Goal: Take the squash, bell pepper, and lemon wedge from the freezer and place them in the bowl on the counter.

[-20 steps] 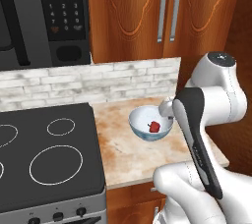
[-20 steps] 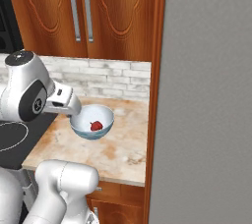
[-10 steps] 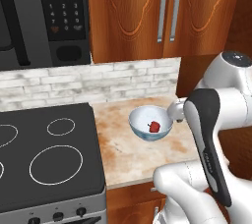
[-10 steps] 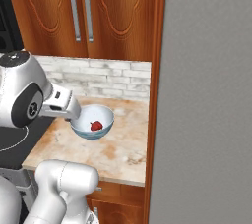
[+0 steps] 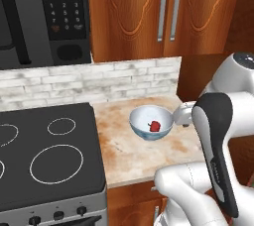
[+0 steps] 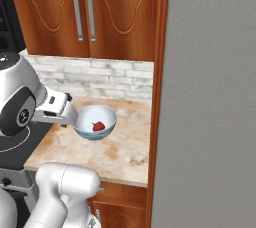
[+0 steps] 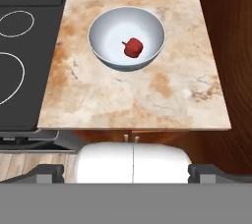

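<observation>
The small red rounded bell pepper point(image 7: 133, 47) lies alone inside the round pale white-blue ceramic bowl point(image 7: 103, 26), which stands on the beige mottled stone table point(image 7: 162, 90) beside the black stovetop point(image 7: 19, 70). The claw point(image 7: 126, 173) hangs above the table's front edge, fingers spread wide apart and empty.
</observation>
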